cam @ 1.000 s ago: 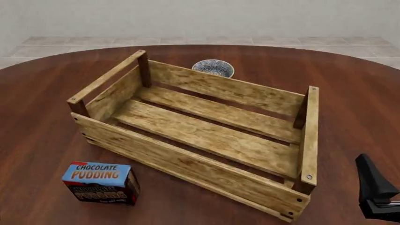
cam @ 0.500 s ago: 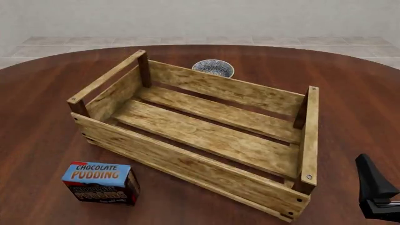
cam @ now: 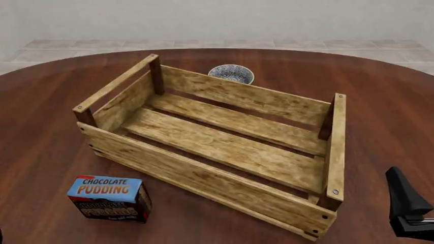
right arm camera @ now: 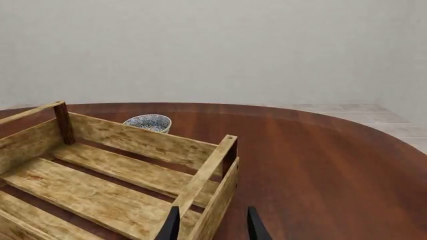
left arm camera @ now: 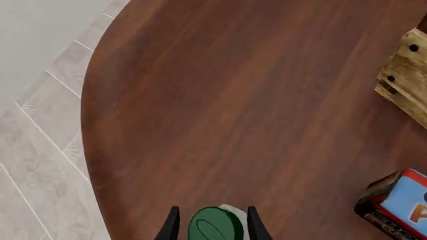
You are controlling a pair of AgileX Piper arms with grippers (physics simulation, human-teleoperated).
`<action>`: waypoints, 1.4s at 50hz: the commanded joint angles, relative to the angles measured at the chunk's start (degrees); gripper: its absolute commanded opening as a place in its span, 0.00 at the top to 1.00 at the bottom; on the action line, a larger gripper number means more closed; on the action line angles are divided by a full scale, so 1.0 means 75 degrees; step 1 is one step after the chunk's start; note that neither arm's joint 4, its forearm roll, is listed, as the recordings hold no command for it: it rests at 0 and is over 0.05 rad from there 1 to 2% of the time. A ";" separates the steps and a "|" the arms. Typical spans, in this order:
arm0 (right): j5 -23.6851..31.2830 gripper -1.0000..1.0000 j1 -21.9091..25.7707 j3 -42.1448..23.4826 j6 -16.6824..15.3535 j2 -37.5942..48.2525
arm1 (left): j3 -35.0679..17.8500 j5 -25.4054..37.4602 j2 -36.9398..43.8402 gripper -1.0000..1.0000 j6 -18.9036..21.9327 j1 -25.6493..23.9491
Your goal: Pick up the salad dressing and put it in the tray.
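Only the left wrist view shows the salad dressing [left arm camera: 215,226]: its green-topped end with a sliver of white sits right between the two fingers of the left pincer [left arm camera: 212,227], low over the brown desk [left arm camera: 233,115]. The fingers stand close on either side of it, still open around it. Off to one side of that pincer lies the chocolate pudding box [left arm camera: 395,205], and further off a corner of the tray [left arm camera: 405,75].

The front view lacks the bottle and shows the tray [cam: 203,175] with bare slats, a patterned bowl [cam: 231,73] beyond it, and the pudding box [cam: 109,197].

The right pincer [right arm camera: 212,226] is parted, holding nothing, hovering at the tray's corner [right arm camera: 212,172].
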 commanded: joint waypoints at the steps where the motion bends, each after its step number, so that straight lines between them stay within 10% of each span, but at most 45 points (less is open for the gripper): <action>1: 0.0000 0.00 0.0002 0.0000 0.0000 -0.0001 | 0.0464 -0.1152 0.1146 0.00 -0.0082 0.0170; 6: 0.0000 0.00 0.0002 0.0000 0.0000 -0.0001 | 0.0519 -0.1406 0.1417 0.00 -0.0064 0.0231; 7: 0.0000 0.00 -0.0001 0.0000 -0.0001 -0.0001 | 0.0465 -0.1283 0.1328 1.00 -0.0053 0.0248; 70: 0.0000 0.00 0.0000 0.0000 0.0001 0.0002 | -0.2350 0.2503 -0.2098 1.00 -0.0402 -0.1089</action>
